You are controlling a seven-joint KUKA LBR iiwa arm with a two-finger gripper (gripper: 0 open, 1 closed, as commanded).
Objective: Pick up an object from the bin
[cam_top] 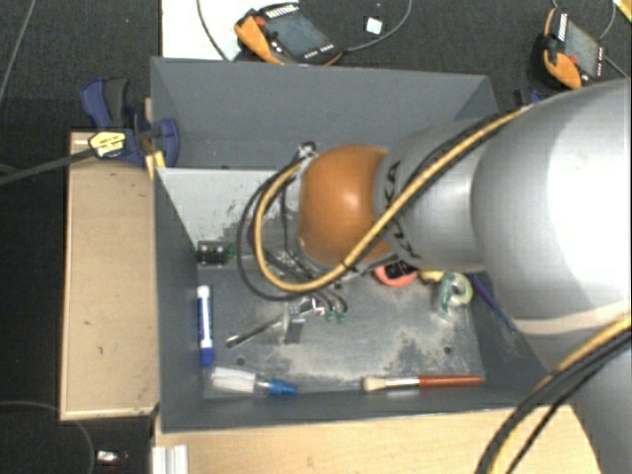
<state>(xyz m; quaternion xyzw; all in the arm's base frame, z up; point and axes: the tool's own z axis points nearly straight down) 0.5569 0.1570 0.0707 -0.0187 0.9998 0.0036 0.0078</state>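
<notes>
Here, my arm (513,215) reaches into the grey metal bin (326,117) from the right. Its rounded orange wrist cover (336,210) and looped black and yellow cables (262,255) hang above the middle of the floor. Under that cover only a bit of bright metal shows of my fingers (308,307). I cannot tell whether they are open or closed, or whether they have hold of anything.

My landmark is the blue-and-white marker pen (204,324) lying along the left wall. Right of the marker, and nearest to my fingers, lies a thin grey metal rod (255,334). Behind the marker sits a small black block (209,253). In front of the marker lies a white tube with a blue tip (252,384). Far right of the marker, along the front wall, is a slim brush with a red handle (425,382). Also far right of the marker are a small orange-red ring (395,276) and a pale greenish roll (454,292).

The bin floor (395,349) is dull grey metal, scuffed whitish in patches. Around the bin lies a dark speckled surface (89,28) carrying a white sheet of paper (183,13) and an orange-and-black handheld device (291,36).
</notes>
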